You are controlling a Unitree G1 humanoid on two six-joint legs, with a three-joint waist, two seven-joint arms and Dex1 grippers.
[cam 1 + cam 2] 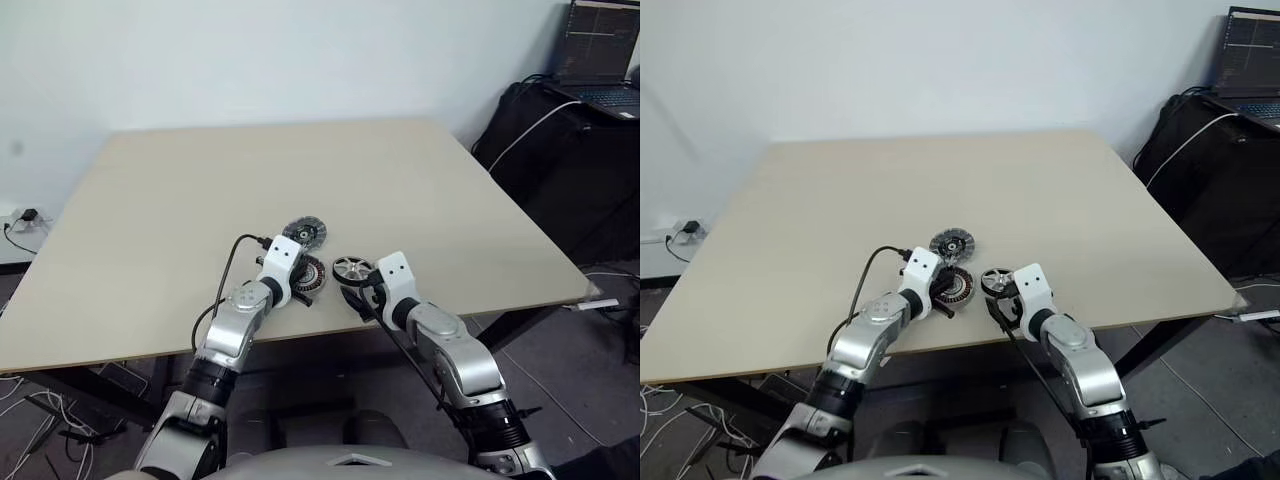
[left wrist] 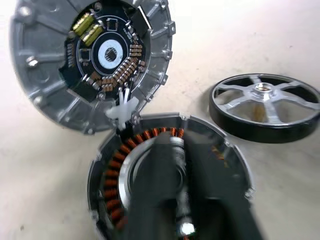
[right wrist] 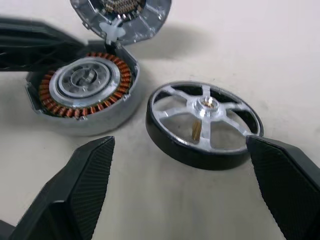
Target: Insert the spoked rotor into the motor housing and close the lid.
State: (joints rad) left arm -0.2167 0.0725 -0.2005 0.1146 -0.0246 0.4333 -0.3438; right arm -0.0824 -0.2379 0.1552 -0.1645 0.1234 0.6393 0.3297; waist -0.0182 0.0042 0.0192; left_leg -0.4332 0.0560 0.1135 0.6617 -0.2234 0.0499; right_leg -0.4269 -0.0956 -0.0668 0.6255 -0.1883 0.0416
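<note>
1. Motor housing sat on the tan table, near the front edge. It was a round cup with a ring of copper coils and a pale middle.
2. The lid lay flat on the table with its inside face up, touching the far side of the housing. A small white clip sat where the two met. You could see a dark board with tiny parts inside the lid.
3. The spoked rotor lay flat on the table just beside the housing, on the robot's right. It was not touching the housing. It was shiny silver with a dark rim.
4. The left gripper was over the housing. Its two black fingers were pressed together with nothing between them.
5. The right gripper was just near the rotor. Its fingers were spread wide, one on each side of the rotor, and they held nothing.
6. A laptop sat on dark things past the right side of the table.
</note>
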